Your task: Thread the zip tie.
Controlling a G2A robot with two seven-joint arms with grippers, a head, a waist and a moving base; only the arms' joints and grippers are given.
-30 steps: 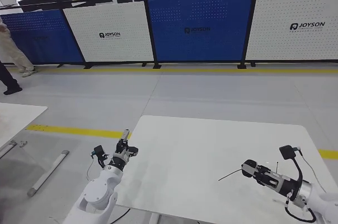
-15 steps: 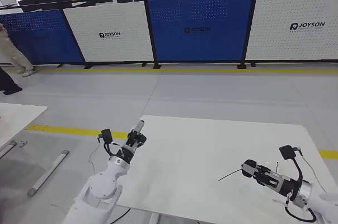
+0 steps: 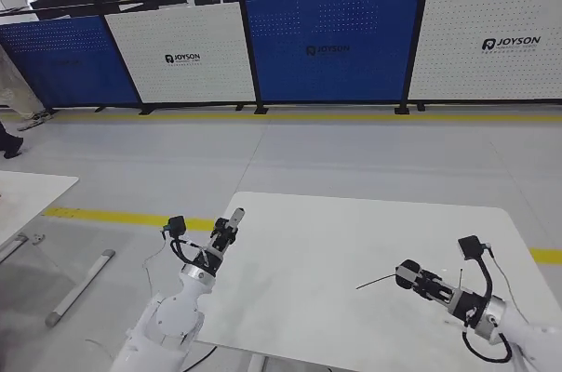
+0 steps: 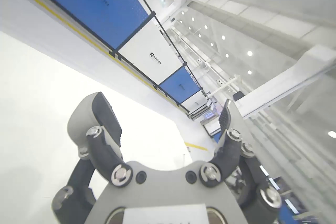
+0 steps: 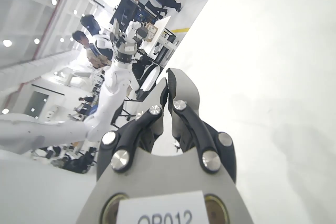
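L gripper (image 3: 235,218) sits at the left edge of the table (image 3: 318,232), near the far-left corner, fingers (image 4: 106,110) spread wide w/ nothing btwn them. R gripper (image 3: 404,272) is over the near-right part, well inside the edges, pads (image 5: 170,83) pressed together on one end of the zip tie (image 3: 376,281). Broad bare tabletop lies btwn the two. Tie's long axis runs roughly across the table. Its free end points to the left side, angled slightly toward the near edge. Top view gives it as a thin dark line. Can't tell if it touches the surface. R wrist view has the L arm (image 5: 116,72) far off, past the table edge.
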